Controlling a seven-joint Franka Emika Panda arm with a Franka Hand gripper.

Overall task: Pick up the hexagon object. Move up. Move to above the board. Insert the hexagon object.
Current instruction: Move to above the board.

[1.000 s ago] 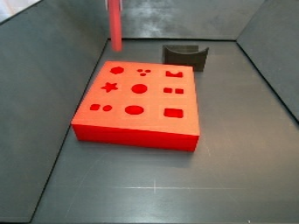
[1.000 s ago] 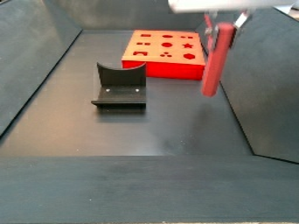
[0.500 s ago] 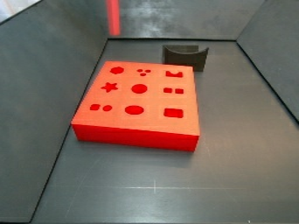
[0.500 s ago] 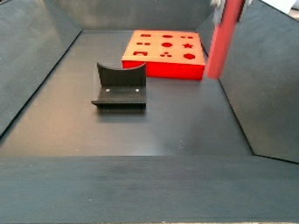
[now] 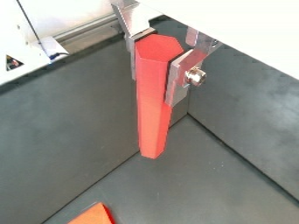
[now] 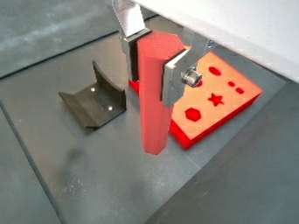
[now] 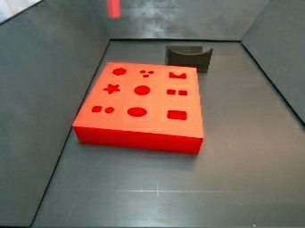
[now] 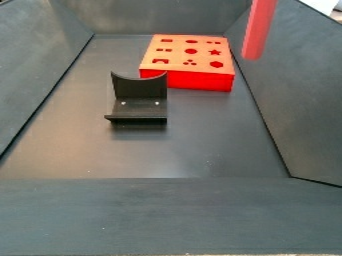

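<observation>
A dark grey floor [image 8: 187, 150] lay flat and matte inside the bin, grey walls [image 8: 307, 90] sloped up on every side, soft light glanced off the back wall [image 7: 179, 18], and the gripper [image 5: 158, 48] hung above.

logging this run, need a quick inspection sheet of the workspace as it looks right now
surface: dark grey floor, bare apart from the items below
hexagon object: red-pink rod, held upright and lifted clear of the floor; only its lower end shows in both side views
board: red board flat on the floor, all cut-out holes empty
fixture: dark fixture beside the board, holding nothing
clutter: nothing seen
gripper: gripper shut on the rod's upper end, raised out of frame in both side views
cables: a dark cable outside the bin
surroundings: grey walls enclose the floor
</observation>
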